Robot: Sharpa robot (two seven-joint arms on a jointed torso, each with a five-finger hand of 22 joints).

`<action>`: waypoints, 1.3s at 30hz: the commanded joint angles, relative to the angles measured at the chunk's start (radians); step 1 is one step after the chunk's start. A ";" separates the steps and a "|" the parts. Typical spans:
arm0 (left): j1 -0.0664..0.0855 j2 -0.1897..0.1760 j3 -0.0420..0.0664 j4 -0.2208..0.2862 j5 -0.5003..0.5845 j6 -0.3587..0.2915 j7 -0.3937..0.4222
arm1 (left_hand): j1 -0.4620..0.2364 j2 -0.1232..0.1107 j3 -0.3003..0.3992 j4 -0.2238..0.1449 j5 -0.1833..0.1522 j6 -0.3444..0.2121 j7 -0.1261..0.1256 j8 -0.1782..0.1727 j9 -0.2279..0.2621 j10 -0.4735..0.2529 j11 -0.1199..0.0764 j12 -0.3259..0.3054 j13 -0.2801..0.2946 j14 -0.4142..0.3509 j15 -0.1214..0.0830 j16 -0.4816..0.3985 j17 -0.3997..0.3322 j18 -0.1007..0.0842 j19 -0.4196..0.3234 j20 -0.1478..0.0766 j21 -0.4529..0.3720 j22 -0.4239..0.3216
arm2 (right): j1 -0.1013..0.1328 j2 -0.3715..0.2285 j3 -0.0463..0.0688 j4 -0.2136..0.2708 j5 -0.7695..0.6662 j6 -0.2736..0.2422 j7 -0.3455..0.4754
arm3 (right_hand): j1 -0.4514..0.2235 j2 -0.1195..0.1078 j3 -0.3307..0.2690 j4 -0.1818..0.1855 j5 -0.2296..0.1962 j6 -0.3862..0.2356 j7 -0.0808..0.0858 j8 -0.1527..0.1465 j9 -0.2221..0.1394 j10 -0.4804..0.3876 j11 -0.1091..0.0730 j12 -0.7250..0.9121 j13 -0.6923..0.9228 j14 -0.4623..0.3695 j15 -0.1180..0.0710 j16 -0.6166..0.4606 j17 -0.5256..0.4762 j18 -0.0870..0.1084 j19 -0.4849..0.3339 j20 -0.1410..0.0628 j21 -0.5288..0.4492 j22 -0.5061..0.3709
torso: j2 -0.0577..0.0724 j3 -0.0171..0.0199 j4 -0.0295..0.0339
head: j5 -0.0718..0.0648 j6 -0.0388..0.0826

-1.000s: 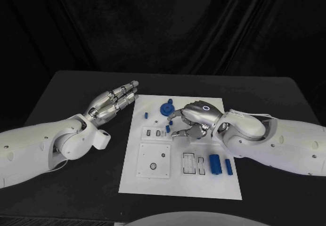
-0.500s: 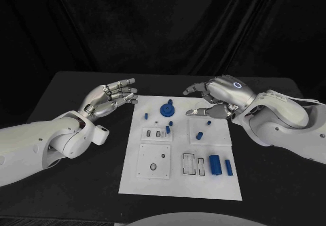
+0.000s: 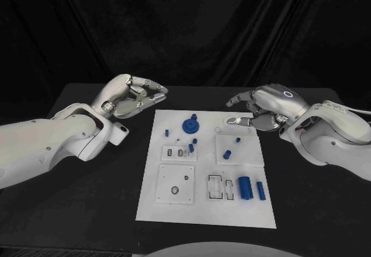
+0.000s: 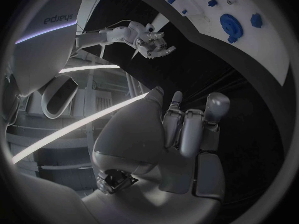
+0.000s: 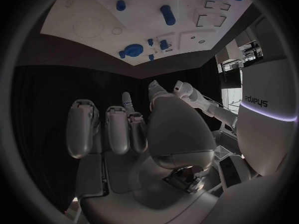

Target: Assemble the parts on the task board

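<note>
The task board (image 3: 206, 211) lies flat in the middle of the black table (image 3: 77, 214) and serves as the landmark here. Since a second ago the right hand (image 3: 261, 111) has lifted off the board's centre, where it was bent over the small blue parts, and now hovers above the board's far right corner, fingers loosely curled and apart, holding nothing. Over the same second the left hand (image 3: 131, 97) has risen; it now hangs over the table just off the board's far left corner with its fingers curled in on nothing.

On the board, the round blue gear (image 3: 190, 125) sits near the far edge, a small blue peg (image 3: 165, 130) to its left. Two short blue pegs (image 3: 227, 154) stand right of centre. A larger blue block (image 3: 244, 187) and a slimmer blue bar (image 3: 260, 190) lie near the right edge, towards the near end.

The word "sharpa" is printed on the robot's white body (image 5: 264, 100) in the right wrist view, and again, upside down, in the left wrist view.
</note>
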 commanded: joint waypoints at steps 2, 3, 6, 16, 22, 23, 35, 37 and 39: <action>0.030 0.023 0.001 0.009 -0.231 0.045 -0.228 | -0.101 0.015 -0.053 0.001 -0.055 0.088 -0.043 0.096 0.072 0.114 -0.038 0.006 0.268 0.117 -0.034 0.004 0.271 -0.033 0.179 -0.010 0.094 0.180 | -0.001 -0.005 0.000 -0.006 0.030 0.049 -0.030 | 0.002 0.015 -0.008 -0.001 0.021 0.016 0.000 0.007 -0.003 0.104 0.010 0.003 0.263 0.054 0.008 0.005 0.002 0.011 0.022 0.009 -0.002 0.196 | -0.003 0.0100 -0.0045 | 0.001 -0.001; 0.037 0.031 0.001 0.012 -0.258 0.072 -0.286 | -0.136 0.021 -0.073 0.002 -0.062 0.114 -0.064 0.156 0.129 0.114 -0.059 0.006 0.268 0.117 -0.051 0.004 0.271 -0.044 0.233 -0.025 0.114 0.226 | -0.002 -0.006 0.000 -0.008 0.031 0.054 -0.031 | 0.002 0.017 -0.009 -0.001 0.023 0.018 0.000 0.008 -0.003 0.104 0.010 0.003 0.263 0.054 0.008 0.006 0.002 0.011 0.022 0.009 -0.002 0.196 | -0.003 0.0087 -0.0034 | -0.001 -0.002; 0.052 0.049 0.001 0.018 -0.309 0.147 -0.418 | -0.216 0.040 -0.114 0.004 -0.071 0.090 -0.078 0.226 0.224 0.114 -0.073 0.006 0.268 0.117 -0.071 0.004 0.271 -0.053 0.269 -0.041 0.124 0.257 | -0.006 -0.005 0.000 -0.014 0.035 0.065 -0.032 | 0.003 0.022 -0.010 0.000 0.027 0.022 0.000 0.009 -0.003 0.104 0.010 0.003 0.263 0.054 0.008 0.006 0.003 0.011 0.023 0.010 0.000 0.197 | -0.001 0.0088 -0.0041 | 0.003 -0.001; 0.093 0.123 0.002 0.019 -0.363 0.443 -0.780 | -0.276 0.077 -0.148 0.003 -0.035 0.057 -0.112 0.388 0.489 0.114 -0.108 0.006 0.268 0.117 -0.104 0.004 0.271 -0.066 0.332 -0.077 0.139 0.306 | -0.027 -0.004 0.000 -0.032 0.039 0.094 -0.035 | -0.004 0.037 -0.014 0.003 0.040 0.033 0.000 0.012 -0.005 0.104 0.010 0.003 0.263 0.053 0.008 0.004 -0.002 0.011 0.022 0.010 -0.002 0.196 | 0.001 0.0131 -0.0017 | 0.006 -0.015; 0.118 0.183 0.002 -0.001 -0.368 0.603 -0.936 | -0.318 0.095 -0.155 0.004 -0.028 0.053 -0.113 0.379 0.519 0.114 -0.111 0.006 0.268 0.117 -0.109 0.004 0.271 -0.062 0.319 -0.083 0.133 0.294 | -0.031 -0.001 0.000 -0.034 0.040 0.082 -0.029 | -0.010 0.042 -0.019 0.004 0.049 0.036 0.001 0.012 -0.007 0.104 0.011 0.002 0.263 0.053 0.009 0.004 -0.002 0.012 0.022 0.010 -0.003 0.196 | -0.001 0.0188 -0.0029 | 0.006 -0.029; 0.119 0.189 0.002 -0.003 -0.368 0.615 -0.952 | -0.336 0.098 -0.160 0.004 -0.031 0.056 -0.113 0.372 0.526 0.114 -0.111 0.006 0.268 0.117 -0.110 0.004 0.271 -0.060 0.309 -0.084 0.129 0.286 | -0.032 0.000 0.000 -0.034 0.040 0.080 -0.028 | -0.012 0.043 -0.020 0.005 0.050 0.036 0.001 0.012 -0.008 0.104 0.011 0.002 0.263 0.053 0.009 0.005 -0.001 0.012 0.022 0.011 -0.003 0.196 | -0.001 0.0204 -0.0033 | 0.006 -0.030; 0.126 0.300 0.001 -0.058 -0.369 0.724 -1.095 | -0.372 0.109 -0.160 -0.008 -0.019 0.057 -0.108 0.308 0.542 0.114 -0.108 0.006 0.268 0.117 -0.109 0.004 0.271 -0.052 0.282 -0.084 0.114 0.262 | -0.034 0.001 0.000 -0.032 0.040 0.044 -0.016 | -0.018 0.053 -0.027 0.001 0.078 0.040 0.002 0.010 -0.013 0.084 0.011 -0.018 0.234 0.053 0.009 0.005 -0.003 0.012 0.022 0.011 -0.004 0.196 | -0.004 0.0260 -0.0055 | 0.011 -0.037; 0.126 0.314 0.001 -0.067 -0.369 0.737 -1.101 | -0.370 0.111 -0.152 -0.011 -0.022 0.053 -0.104 0.282 0.538 0.114 -0.106 0.006 0.268 0.117 -0.107 0.004 0.271 -0.052 0.280 -0.083 0.111 0.260 | -0.036 -0.001 0.000 -0.030 0.038 0.031 -0.010 | -0.017 0.053 -0.028 0.000 0.082 0.041 0.002 0.009 -0.014 0.080 0.012 -0.022 0.229 0.053 0.009 0.005 -0.002 0.012 0.022 0.011 -0.005 0.196 | -0.004 0.0263 -0.0057 | 0.014 -0.038; 0.126 0.324 0.001 -0.074 -0.369 0.742 -1.103 | -0.373 0.111 -0.148 -0.011 -0.026 0.037 -0.095 0.245 0.525 0.114 -0.099 0.006 0.268 0.117 -0.103 0.004 0.271 -0.051 0.277 -0.080 0.109 0.257 | -0.037 -0.004 0.000 -0.027 0.032 0.017 -0.003 | -0.015 0.053 -0.029 -0.001 0.088 0.041 0.003 0.009 -0.015 0.078 0.012 -0.025 0.225 0.053 0.010 0.005 -0.003 0.012 0.022 0.011 -0.006 0.195 | -0.004 0.0243 -0.0016 | 0.011 -0.040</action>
